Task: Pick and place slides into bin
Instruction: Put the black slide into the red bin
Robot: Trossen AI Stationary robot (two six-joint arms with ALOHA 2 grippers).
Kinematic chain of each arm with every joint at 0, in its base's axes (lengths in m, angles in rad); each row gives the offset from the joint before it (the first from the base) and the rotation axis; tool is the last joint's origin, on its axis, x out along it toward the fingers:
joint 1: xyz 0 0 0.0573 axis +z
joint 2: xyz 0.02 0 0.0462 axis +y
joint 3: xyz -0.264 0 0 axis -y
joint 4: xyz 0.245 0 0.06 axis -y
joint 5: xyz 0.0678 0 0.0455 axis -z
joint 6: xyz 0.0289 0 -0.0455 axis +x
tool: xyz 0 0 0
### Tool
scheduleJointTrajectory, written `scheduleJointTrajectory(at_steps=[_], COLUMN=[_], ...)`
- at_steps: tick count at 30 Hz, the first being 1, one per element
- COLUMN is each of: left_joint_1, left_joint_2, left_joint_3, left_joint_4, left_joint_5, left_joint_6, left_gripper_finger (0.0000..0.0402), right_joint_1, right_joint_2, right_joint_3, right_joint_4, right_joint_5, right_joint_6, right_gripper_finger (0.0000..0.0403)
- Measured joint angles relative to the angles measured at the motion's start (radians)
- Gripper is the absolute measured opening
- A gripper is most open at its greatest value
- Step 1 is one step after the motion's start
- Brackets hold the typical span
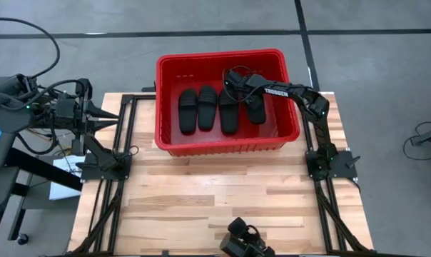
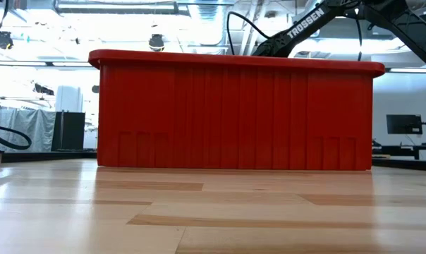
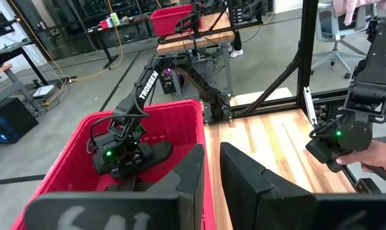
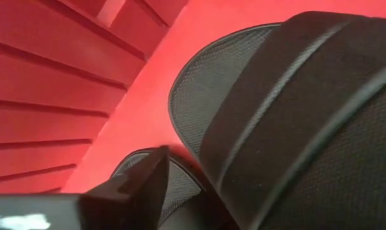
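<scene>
The red bin (image 1: 221,146) stands on the far middle of the wooden table; its near wall fills the low view (image 2: 234,116). Four black slides lie side by side inside it. Three of them (image 1: 207,108) are untouched, flat on the bin's bottom. My right gripper (image 1: 237,80) reaches down into the bin from the right and is part open at the fourth, rightmost slide (image 1: 255,108). This slide also shows in the left wrist view (image 3: 149,155). My left gripper (image 1: 107,114) waits nearly shut and empty at the table's left edge, pointing at the bin. My right gripper is at the rightmost slide's far end, beside the ribbed strap (image 4: 289,108). One finger (image 4: 142,185) lies on the netted sole (image 4: 196,115). The slide hides the other finger. The slide reaches toward the table's near side; whether it rests on the bin's bottom I cannot tell.
Black frame rails (image 1: 123,171) run along both sides of the table, and the open wooden top (image 1: 215,200) lies in front of the bin. A dark camera block (image 1: 244,241) sits at the near edge. A person's hand (image 3: 375,156) holds a dark device beyond the table.
</scene>
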Motion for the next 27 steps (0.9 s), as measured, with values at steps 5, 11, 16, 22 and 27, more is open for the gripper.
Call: scheduleJointTrajectory(at_steps=[5,11,16,22,27], left_joint_1=[0.000,0.000,0.000,0.000,0.000], left_joint_2=[0.000,0.000,0.000,0.000,0.000], left_joint_3=[0.000,0.000,0.000,0.000,0.000], left_joint_4=[0.000,0.000,0.000,0.000,0.000], left_joint_5=[0.000,0.000,0.000,0.000,0.000], left_joint_6=[0.000,0.000,0.000,0.000,0.000], left_gripper_finger=[0.0041,0.0041,0.0041,0.0041,0.0041], right_joint_1=[0.000,0.000,-0.002,-0.016,-0.020], right_joint_2=[0.000,0.000,0.000,0.000,-0.007], right_joint_3=[0.000,0.000,0.000,0.000,0.000], right_joint_4=[0.010,0.037,0.052,0.052,0.048], right_joint_5=[-0.010,-0.029,-0.060,-0.117,-0.145], right_joint_6=[0.001,0.003,0.004,0.004,0.003], right_gripper_finger=[0.0228,0.0228,0.0225,0.0215,0.0208])
